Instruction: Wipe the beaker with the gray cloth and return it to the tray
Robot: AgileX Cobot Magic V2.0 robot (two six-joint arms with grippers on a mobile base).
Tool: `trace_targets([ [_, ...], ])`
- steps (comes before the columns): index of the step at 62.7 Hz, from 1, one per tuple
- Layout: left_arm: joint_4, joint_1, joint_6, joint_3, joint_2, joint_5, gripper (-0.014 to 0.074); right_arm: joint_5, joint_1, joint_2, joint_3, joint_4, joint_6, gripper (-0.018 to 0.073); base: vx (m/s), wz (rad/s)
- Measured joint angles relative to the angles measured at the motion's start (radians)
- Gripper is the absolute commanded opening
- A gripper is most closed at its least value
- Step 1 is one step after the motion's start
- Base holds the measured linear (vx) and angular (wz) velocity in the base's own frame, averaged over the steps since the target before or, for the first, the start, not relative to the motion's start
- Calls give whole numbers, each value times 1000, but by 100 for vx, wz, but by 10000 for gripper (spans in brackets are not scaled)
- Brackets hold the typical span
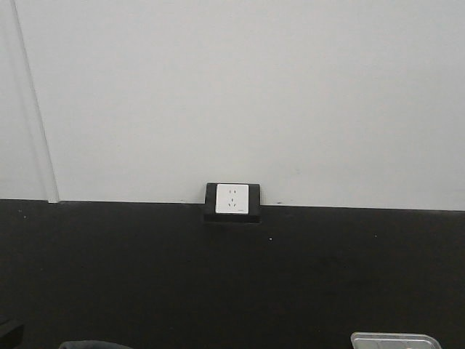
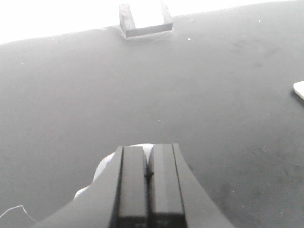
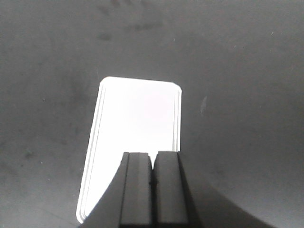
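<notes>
My left gripper (image 2: 148,175) pressed closed, nothing between pads, pale lump just beneath, maybe gray cloth (image 2: 107,164), can't confirm. My right gripper (image 3: 153,180) closed, empty, above tray (image 3: 137,123); tray washed out, beaker not visible in any view. Tray corner (image 1: 396,340) at front view bottom edge. Advice: part fingers before descent, locate beaker rim first, approach slow

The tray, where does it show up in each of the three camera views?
Exterior front-facing: the tray, bottom right corner, only its far rim.
Left wrist: a pale corner at the right edge, probably it.
Right wrist: centre, overexposed white.
Shared landmark: the wall socket, top centre in left wrist.
</notes>
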Motion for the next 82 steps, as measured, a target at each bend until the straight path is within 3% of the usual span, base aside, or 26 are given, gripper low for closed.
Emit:
trace_targets([
  [8,3,0,5,0,0,1,-6,2,0,-14,0,0,0,-12,0,0],
  [14,65,0,55,0,0,2,-6,4,0,-16,0,0,0,-12,0,0],
  [17,134,0,100,0,-7,10,-6,4,0,-16,0,0,0,-12,0,0],
  [30,142,0,104,51,-117,9,-6,4,0,-16,0,0,0,-12,0,0],
  [37,144,13,33,148,-263,-48,-6,4,0,-16,0,0,0,-12,0,0],
  [43,146,64,-74,271,-429,-119,-6,4,0,-16,0,0,0,-12,0,0],
  [49,148,128,-130,377,-565,-186,-6,4,0,-16,0,0,0,-12,0,0],
  [57,146,200,-153,506,-713,-260,-6,4,0,-16,0,0,0,-12,0,0],
  [65,128,248,-157,617,-744,-332,-6,4,0,-16,0,0,0,-12,0,0],
  [82,79,260,-159,650,-748,-419,-6,9,0,-16,0,1,0,-12,0,0],
])
